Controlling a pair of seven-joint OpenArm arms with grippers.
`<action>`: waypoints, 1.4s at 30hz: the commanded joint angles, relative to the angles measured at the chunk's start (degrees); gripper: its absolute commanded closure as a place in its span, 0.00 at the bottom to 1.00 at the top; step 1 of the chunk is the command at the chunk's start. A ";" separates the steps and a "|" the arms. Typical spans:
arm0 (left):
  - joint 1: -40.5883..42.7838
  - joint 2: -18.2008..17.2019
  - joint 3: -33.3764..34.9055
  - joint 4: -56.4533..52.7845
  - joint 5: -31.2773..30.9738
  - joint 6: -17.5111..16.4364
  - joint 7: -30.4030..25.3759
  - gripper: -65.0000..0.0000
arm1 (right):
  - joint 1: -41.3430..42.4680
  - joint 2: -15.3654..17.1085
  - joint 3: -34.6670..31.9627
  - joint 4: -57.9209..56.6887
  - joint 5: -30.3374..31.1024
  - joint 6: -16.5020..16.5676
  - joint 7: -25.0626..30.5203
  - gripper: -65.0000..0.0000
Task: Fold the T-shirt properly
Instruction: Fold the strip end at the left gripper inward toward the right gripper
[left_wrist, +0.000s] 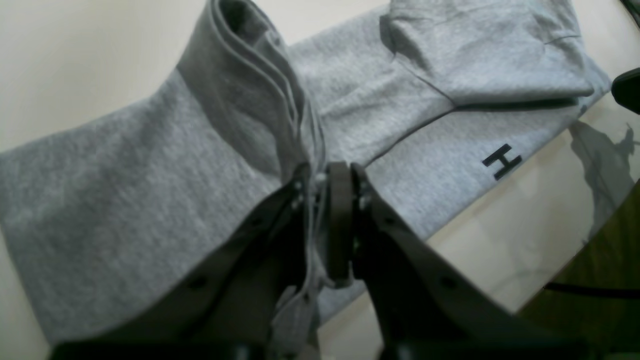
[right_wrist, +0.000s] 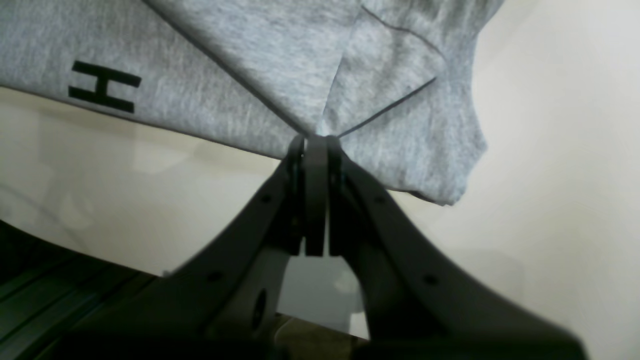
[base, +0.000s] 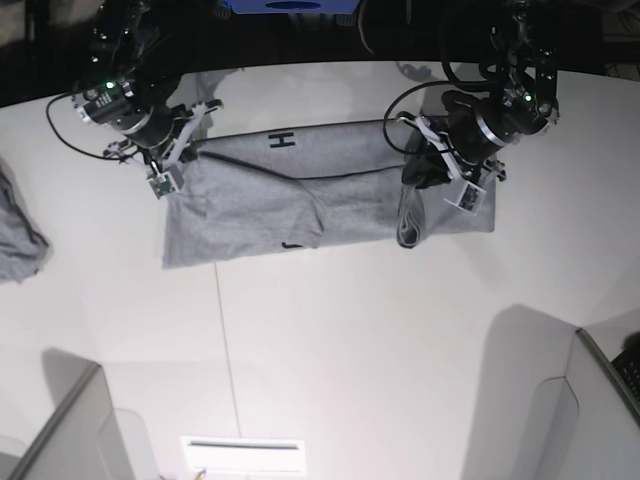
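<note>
Two dark end effectors on one garment, over a white table (base: 330, 340). Far left in the base view: a smaller piece of grey cloth (base: 18, 238), crumpled at the table's edge, well apart from everything else.

Next, on that view's left: the right end effector (right_wrist: 316, 142), jaws pressed together on the T-shirt (base: 290, 205), pinching a thin point of fabric at one end of the garment. From the right wrist view: several seams and fold lines meeting right at the pinch, with a sleeve-like flap hanging just to the right of it and pale table beyond.

Between the two arms: the heather-grey T-shirt itself, lying as a long band across the upper middle of the table, with layers folded over one another and mostly plain cloth facing up. Near its far edge, a single black block letter H (base: 282, 140), on a strip not covered by the folded layers.

Further right, on the base view's right: the left end effector (left_wrist: 325, 175), clamped on a bunched stack of T-shirt layers. From the left wrist view: a thick, rolled fold rising away from the jaws, several cloth edges packed side by side between the pads, the rest of the shirt stretching flat behind, and the H off to the right near the hem. Beyond that grip, the last stretch of the shirt lying flat on the table.
</note>
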 joint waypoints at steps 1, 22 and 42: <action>-0.34 -0.33 0.05 0.90 -1.14 -0.28 -1.16 1.00 | 0.27 0.18 0.14 0.99 0.54 0.07 0.82 1.00; -1.31 -0.25 0.22 0.64 -1.14 -0.02 -1.16 1.00 | 0.27 0.18 0.06 0.99 0.54 0.07 0.82 1.00; -1.31 -0.25 0.22 0.64 -1.23 -0.02 -1.16 1.00 | 0.27 0.18 0.06 0.99 0.54 0.07 0.82 1.00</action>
